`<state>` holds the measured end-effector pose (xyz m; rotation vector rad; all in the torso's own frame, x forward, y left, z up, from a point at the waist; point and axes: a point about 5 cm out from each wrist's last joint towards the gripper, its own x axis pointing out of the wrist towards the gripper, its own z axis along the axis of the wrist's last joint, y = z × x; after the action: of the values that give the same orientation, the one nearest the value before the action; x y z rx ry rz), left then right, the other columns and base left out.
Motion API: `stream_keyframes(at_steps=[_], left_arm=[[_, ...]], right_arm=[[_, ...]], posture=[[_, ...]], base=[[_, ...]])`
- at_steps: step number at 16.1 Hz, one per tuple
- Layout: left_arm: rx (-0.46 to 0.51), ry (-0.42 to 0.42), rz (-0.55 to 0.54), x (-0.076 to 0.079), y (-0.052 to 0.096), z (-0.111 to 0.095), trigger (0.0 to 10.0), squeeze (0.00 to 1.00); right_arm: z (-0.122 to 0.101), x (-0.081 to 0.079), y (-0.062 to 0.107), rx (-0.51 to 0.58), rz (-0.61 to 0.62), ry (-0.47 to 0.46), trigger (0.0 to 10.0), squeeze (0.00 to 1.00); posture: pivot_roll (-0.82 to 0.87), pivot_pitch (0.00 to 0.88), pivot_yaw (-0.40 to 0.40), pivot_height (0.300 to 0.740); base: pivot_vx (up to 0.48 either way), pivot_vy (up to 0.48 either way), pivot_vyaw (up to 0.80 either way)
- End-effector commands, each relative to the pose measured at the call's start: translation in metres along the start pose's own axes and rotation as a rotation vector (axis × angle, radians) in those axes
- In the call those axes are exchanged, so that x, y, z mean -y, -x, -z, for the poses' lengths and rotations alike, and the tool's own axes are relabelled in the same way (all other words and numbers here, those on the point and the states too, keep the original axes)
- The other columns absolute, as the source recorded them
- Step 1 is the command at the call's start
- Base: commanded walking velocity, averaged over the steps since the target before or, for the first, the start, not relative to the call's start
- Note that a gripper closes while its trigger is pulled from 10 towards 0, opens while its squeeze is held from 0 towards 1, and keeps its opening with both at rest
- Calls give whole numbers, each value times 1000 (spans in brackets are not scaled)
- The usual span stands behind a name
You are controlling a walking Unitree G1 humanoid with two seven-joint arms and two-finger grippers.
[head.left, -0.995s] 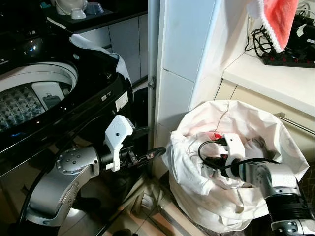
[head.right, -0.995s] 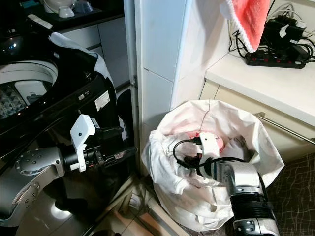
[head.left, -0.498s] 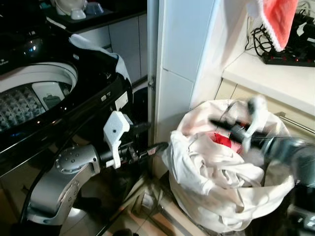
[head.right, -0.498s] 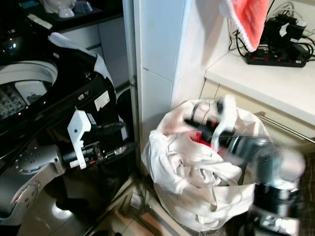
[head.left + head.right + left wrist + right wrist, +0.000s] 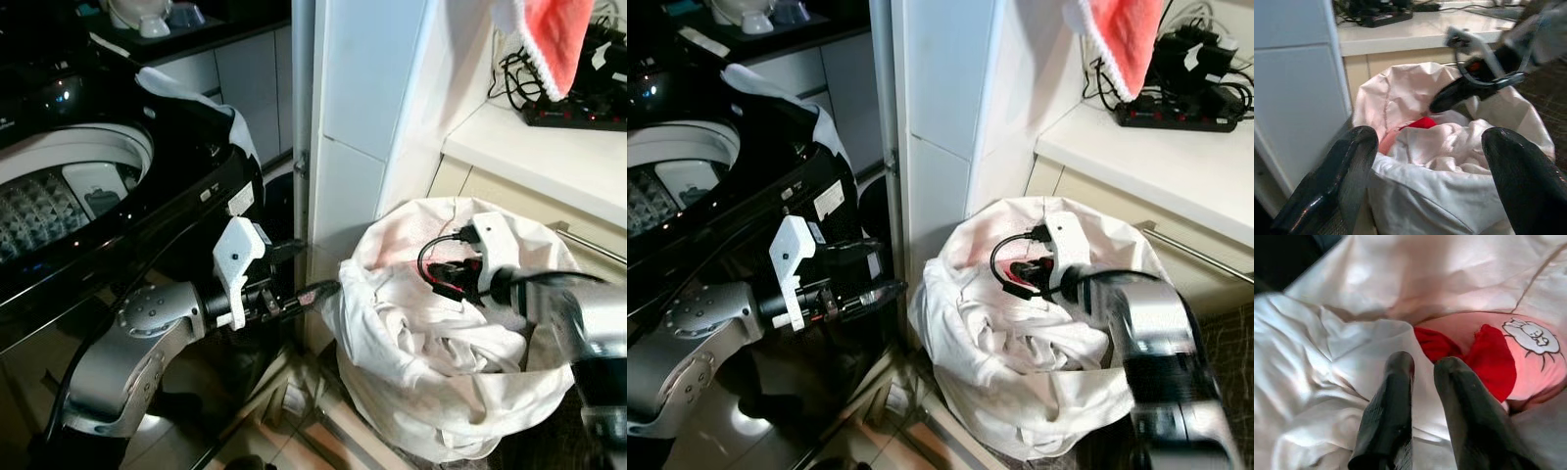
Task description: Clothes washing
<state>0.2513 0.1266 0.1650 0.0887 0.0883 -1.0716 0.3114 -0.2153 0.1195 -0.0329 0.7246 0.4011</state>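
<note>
Left eye view: the white laundry bag sits at 5 o'clock, the right claw over its mouth. Left wrist view: the left claw gapes wide, empty (bag ahead). Right wrist view: the right claw's fingers nearly closed, empty, above a red garment.

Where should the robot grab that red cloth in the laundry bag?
Probably the red cloth at its raised fold, coming from above through the open bag mouth. White laundry covers its near edge, so the right gripper should reach past that.
</note>
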Motion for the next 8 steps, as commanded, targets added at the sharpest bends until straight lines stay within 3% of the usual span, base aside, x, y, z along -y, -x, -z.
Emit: stream_keyframes(at_steps=[1, 4, 8], left_arm=[[-15, -6, 37, 1, 0, -2, 10000, 0], [-21, -6, 32, 0, 1, -1, 10000, 0], [-22, 2, 37, 3, 1, 0, 10000, 0]], right_arm=[[-1, 3, -2, -26, -17, 44, 10000, 1000], [0, 8, -2, -97, -54, 110, 10000, 1000], [1, 8, -7, -122, -107, 132, 10000, 1000]], posture=[[12, 0, -8, 740], [16, 0, -13, 740], [20, 0, -18, 740]], base=[[0, 0, 0], [0, 0, 0], [0, 0, 0]])
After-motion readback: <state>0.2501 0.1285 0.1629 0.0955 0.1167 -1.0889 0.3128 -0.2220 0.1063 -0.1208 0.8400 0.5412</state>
